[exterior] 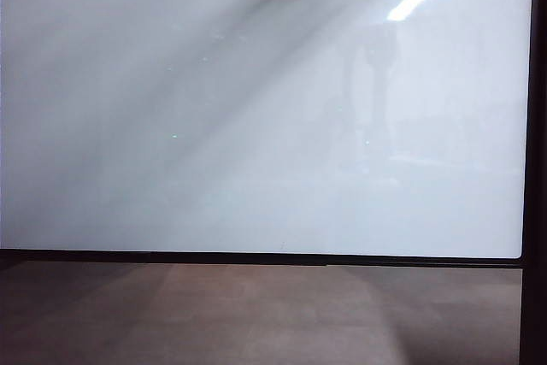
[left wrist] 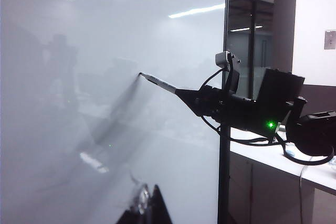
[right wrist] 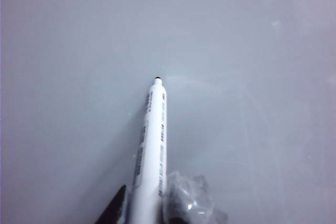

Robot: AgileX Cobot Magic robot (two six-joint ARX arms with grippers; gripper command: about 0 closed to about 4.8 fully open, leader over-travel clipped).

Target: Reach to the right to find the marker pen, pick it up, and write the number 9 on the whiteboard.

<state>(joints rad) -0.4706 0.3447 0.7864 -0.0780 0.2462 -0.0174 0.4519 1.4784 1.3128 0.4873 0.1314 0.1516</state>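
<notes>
Against glossy whiteboard (left wrist: pixel 105 77), right gripper (left wrist: pixel 184 95) pinches slim marker pen (left wrist: pixel 157 83)

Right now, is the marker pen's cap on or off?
Off: the marker pen, held in the right gripper, shows its bare dark tip at the whiteboard.

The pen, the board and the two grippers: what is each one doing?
Marker pen: uncapped, held, tip at the board.
Whiteboard: upright, no writing visible.
Right gripper: shut on the pen, by the board.
Left gripper: near the board, holding nothing; opening unclear.
</notes>
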